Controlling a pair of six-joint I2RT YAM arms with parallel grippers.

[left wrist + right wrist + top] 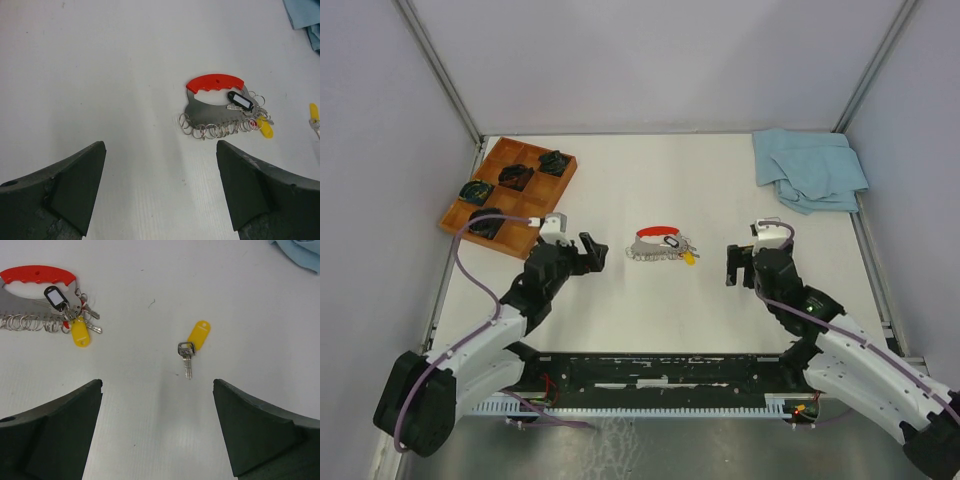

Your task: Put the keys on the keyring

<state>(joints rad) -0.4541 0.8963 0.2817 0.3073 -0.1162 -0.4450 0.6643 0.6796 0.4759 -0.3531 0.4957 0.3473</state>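
Observation:
The keyring [658,246] lies mid-table: a curved red handle on a grey metal plate, a row of thin metal rings [220,130], a small oval black tag [240,100], a few silver keys and a yellow tag [265,131]. It also shows in the right wrist view [45,300]. A loose silver key [188,362] with a yellow tag [199,335] lies apart, to the right of the bundle. My left gripper [594,252] [160,147] is open and empty, left of the keyring. My right gripper [731,265] [157,385] is open and empty, just short of the loose key.
A wooden tray [488,168] holding black coiled items [516,177] sits at the far left. A crumpled blue cloth [810,168] lies at the far right. Grey walls close in the table on three sides.

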